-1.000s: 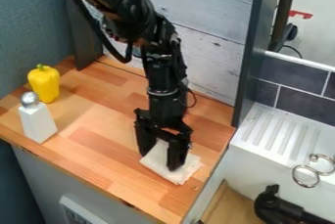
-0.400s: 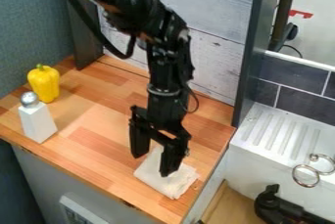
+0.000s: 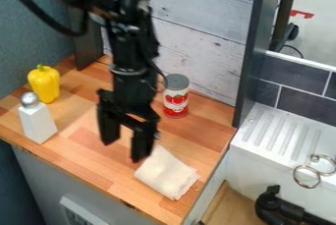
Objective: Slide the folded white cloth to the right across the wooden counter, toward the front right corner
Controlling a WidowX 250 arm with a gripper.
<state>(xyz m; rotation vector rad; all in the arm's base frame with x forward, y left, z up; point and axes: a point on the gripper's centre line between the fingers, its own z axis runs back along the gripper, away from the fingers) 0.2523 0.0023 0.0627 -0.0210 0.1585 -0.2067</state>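
My end effector [image 3: 125,149] unclenched, empty. Folded cloth [image 3: 166,174] near right edge of worktop [image 3: 92,156]: probably light, soft, limp; best pinched at fold.

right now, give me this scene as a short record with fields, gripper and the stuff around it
gripper: black, fingers apart, empty
nearest thing: folded white cloth, at the gripper's right in the picture
can: red and white with a grey top, upright near the back wall
pepper: yellow, at picture left
shaker: white with silver top, upright, in front of the pepper
surface: wooden counter
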